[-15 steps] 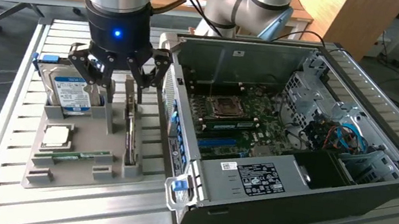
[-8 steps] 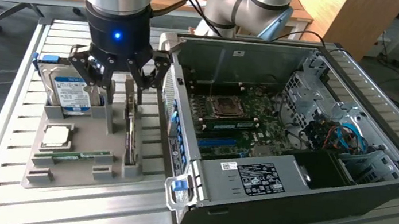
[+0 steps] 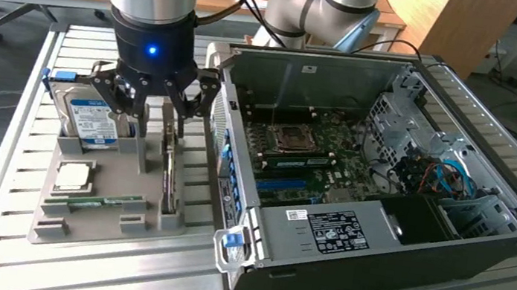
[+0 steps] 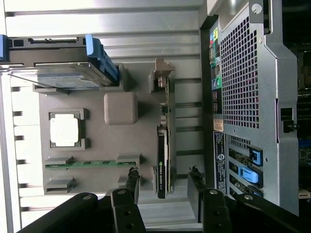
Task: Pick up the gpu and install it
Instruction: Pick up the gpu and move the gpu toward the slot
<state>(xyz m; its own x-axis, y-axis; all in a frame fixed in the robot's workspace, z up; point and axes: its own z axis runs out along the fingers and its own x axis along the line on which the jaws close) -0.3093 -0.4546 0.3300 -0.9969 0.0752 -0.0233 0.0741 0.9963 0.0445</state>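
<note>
Flanking the upright gpu (image 4: 162, 145), wide-spread hand (image 4: 163, 171)

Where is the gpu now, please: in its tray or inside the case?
In the tray: the gpu stands on edge there, outside the case.

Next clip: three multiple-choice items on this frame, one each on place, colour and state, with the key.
1. Where is the gpu?
A) on edge in the grey tray beside the computer case
B) installed in the case
C) lying flat in the tray

2. The hard drive's label is:
A) red
B) blue
C) yellow

3. The gripper is:
A) shut on the gpu
B) shut on the hard drive
C) open over the gpu

Key: A, it stands in the tray's slot; B, the label shows blue; C, it is spread wide, gripping nothing.
</note>
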